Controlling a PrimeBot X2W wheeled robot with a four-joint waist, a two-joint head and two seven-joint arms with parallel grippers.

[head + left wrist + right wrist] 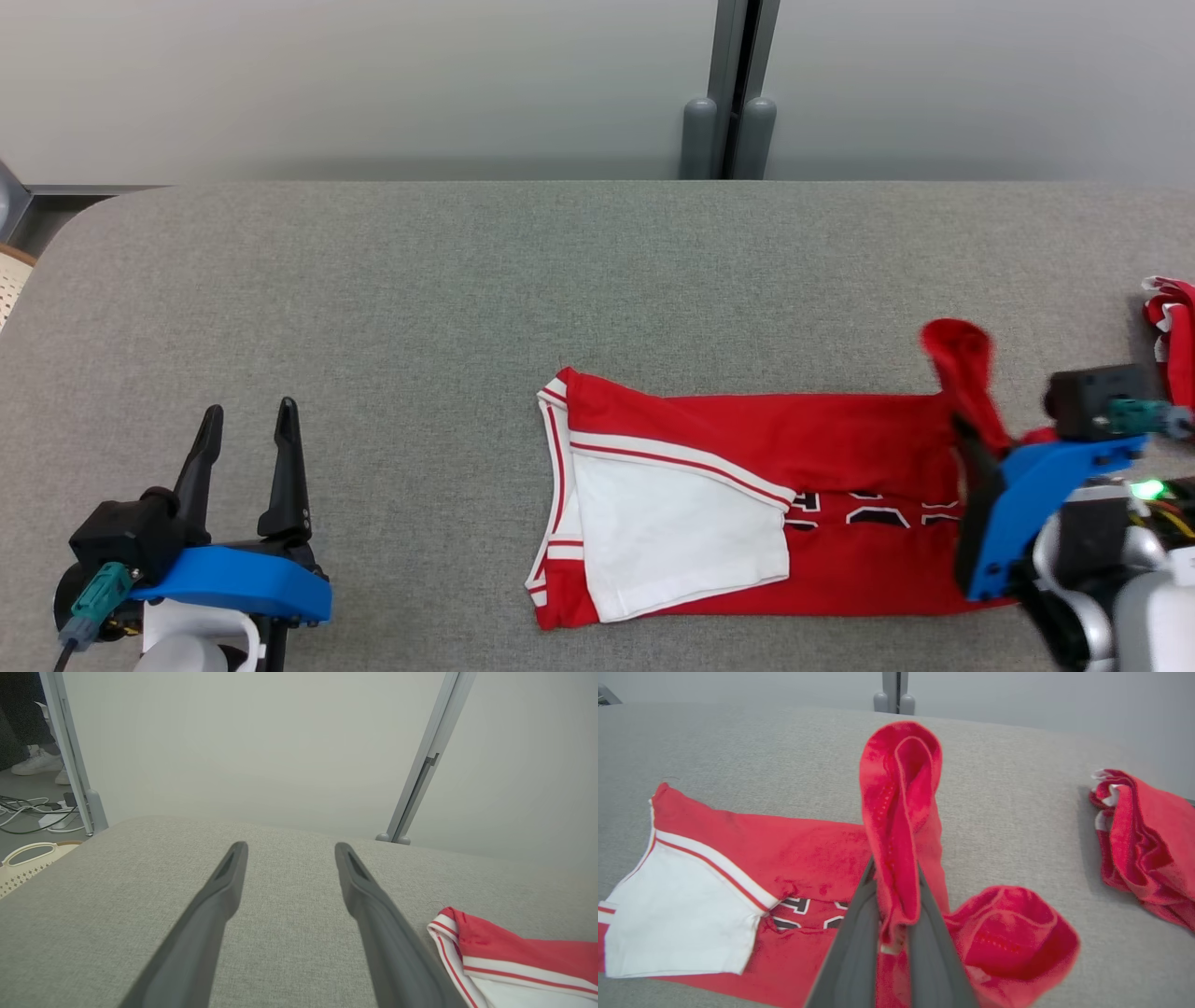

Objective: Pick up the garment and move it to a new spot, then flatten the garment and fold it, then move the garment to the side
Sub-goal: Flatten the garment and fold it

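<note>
A red garment [747, 485] with white trim and a white panel lies folded lengthwise on the grey table [420, 299], right of centre. My right gripper [971, 439] is shut on the garment's right end. It holds a loop of red cloth [901, 788] up off the table, pinched between the fingers [850, 942]. My left gripper [250, 408] rests at the lower left, open, with bare table between its fingers [205, 919]. It is well apart from the garment's white-striped left corner [514, 952].
A second bunch of red and white cloth [1172, 336] lies at the table's right edge [1139, 849]. A cream basket [28, 863] stands beyond the table's left side. Cables and a person's shoes [35, 763] are on the floor. A grey post [738, 93] rises behind the table.
</note>
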